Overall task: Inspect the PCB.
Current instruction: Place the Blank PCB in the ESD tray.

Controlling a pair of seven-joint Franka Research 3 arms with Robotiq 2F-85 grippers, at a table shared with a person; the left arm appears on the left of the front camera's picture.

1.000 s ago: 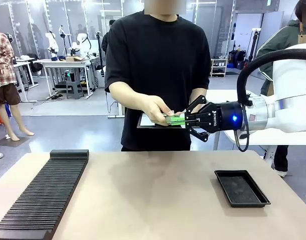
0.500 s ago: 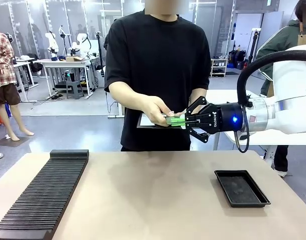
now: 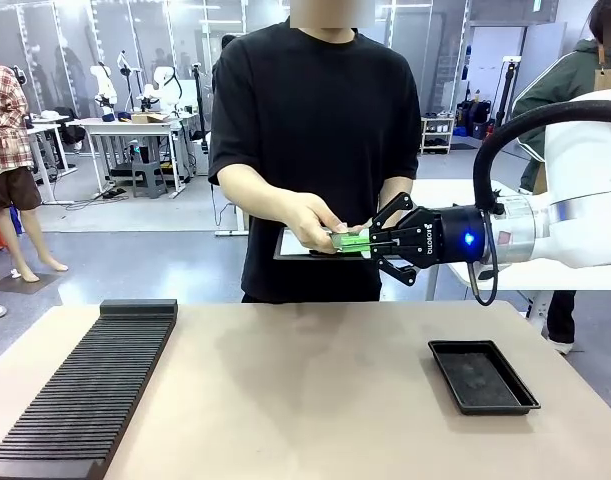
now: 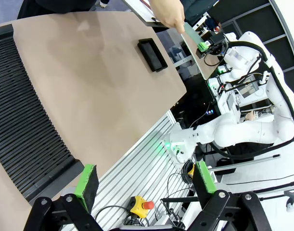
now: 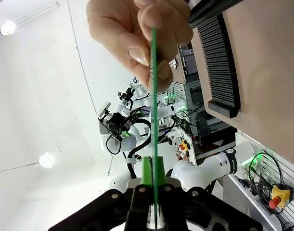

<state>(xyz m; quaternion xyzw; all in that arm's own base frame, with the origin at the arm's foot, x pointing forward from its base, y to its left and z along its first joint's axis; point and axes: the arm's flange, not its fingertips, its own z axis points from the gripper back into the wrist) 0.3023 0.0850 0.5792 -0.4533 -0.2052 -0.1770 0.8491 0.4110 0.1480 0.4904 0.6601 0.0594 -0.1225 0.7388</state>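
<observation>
The PCB (image 3: 350, 240), a thin green board, is held level in the air beyond the table's far edge. My right gripper (image 3: 369, 241) is shut on its right end, and the person's hand (image 3: 318, 221) pinches its left end. In the right wrist view the PCB (image 5: 154, 96) shows edge-on as a thin green line rising from between my closed pads (image 5: 146, 174) up into the person's fingers (image 5: 137, 33). My left gripper (image 4: 146, 179) hangs open above the table's near left corner, holding nothing. From there the PCB (image 4: 190, 34) is small and far off.
A dark clipboard (image 3: 293, 246) sits under the person's hand. A black slotted rack (image 3: 85, 385) lies along the table's left side. A shallow black tray (image 3: 482, 376) rests at the right. The tan table top (image 3: 295, 390) lies between them.
My right gripper has stayed where it was, with the PCB still held by both. Nothing has moved.
</observation>
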